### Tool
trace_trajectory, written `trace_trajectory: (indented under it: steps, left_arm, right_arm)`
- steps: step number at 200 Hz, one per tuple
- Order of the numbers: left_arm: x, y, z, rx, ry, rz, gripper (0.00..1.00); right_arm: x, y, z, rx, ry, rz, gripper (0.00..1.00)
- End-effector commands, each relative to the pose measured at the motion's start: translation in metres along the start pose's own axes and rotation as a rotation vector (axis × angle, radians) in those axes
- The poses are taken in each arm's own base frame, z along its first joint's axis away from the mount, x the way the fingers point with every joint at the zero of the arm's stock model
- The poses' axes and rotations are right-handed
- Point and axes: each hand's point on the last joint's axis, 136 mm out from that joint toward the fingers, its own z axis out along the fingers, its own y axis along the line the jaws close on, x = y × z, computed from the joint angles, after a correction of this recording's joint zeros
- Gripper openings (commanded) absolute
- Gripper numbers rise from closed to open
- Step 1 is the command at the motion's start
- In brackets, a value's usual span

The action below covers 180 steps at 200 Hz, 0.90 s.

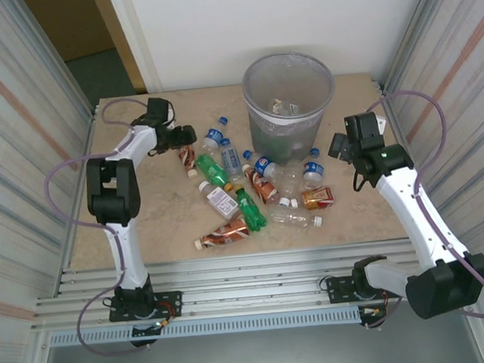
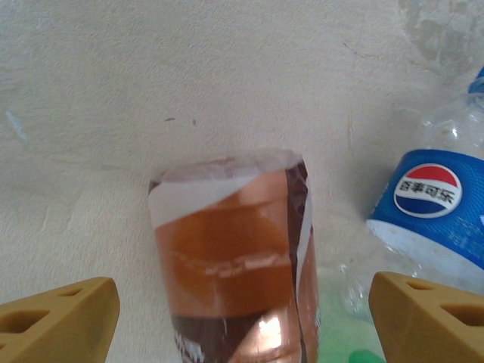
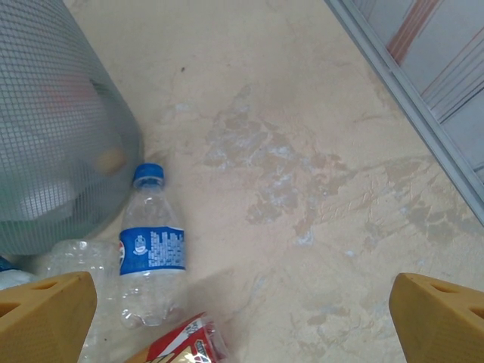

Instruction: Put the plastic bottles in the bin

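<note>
The left gripper (image 2: pixel 243 316) has its two yellow plastic fingers wide apart, and they hold nothing. Right between them lies a bottle with a shiny orange-brown label (image 2: pixel 234 265). It is crumpled and creased and lies on its side. Its long way points straight out from the gripper. The cap is at the near end. Just past one finger lies a crinkly clear Pepsi bottle (image 2: pixel 431 197). Its blue label has the red, white and blue ball and Chinese writing.

The right gripper (image 3: pixel 242 318) is wide open too, with bare table (image 3: pixel 318 189) between its fingers, pale and blotchy like stone. Ahead of it, off to one side, lies a clear bottle with a blue cap (image 3: pixel 151 257). The cap points away from the gripper. Its blue label has white writing too small to read. The cap is just beside the bin (image 3: pixel 60 113), which is round, grey and see-through with a grid pattern.
</note>
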Motion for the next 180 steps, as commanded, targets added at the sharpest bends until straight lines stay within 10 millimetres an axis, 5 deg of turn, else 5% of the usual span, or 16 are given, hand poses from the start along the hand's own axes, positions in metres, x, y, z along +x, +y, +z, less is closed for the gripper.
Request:
trace_trajectory:
  steps: [1, 100, 180]
  left_arm:
    - [0.007, 0.01, 0.006, -0.035, 0.057, 0.014, 0.85]
    - [0.017, 0.027, 0.025, -0.118, 0.12, 0.039, 0.8]
    - [0.016, 0.035, 0.014, -0.125, 0.096, 0.023, 0.51]
  right_arm:
    - [0.0, -0.01, -0.004, 0.026, -0.019, 0.038, 0.98]
    - [-0.002, -0.007, -0.003, 0.012, -0.022, 0.044, 0.98]
    - [-0.003, 0.0, -0.004, -0.024, -0.016, 0.047, 0.98]
